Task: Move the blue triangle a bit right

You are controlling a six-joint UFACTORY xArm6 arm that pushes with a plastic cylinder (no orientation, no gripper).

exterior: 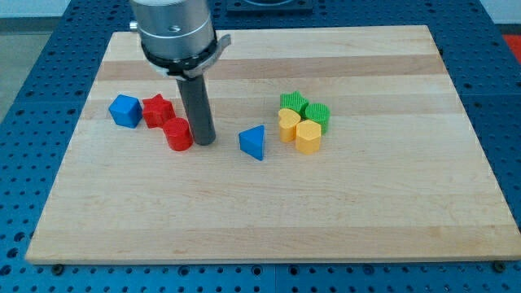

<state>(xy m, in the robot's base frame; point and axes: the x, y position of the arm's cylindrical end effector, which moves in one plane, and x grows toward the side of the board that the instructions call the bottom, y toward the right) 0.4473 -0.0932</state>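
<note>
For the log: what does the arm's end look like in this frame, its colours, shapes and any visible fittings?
A wide, round, silver-grey metal housing enters from the view's top, with a flat dark bracket beneath it. From it descends a straight, dark grey cylindrical rod ending in my tip, plain and unmarked. No cables or labels are visible.

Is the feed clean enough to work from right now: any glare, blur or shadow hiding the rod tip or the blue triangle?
Camera view: even, soft light on the pale wooden board, no glare; the blue triangular block is sharp with a faint shadow beneath it; my tip shows clearly, beside the red cylindrical block, apart from the triangle on the view's left; only the arm's top is cropped by the frame.
</note>
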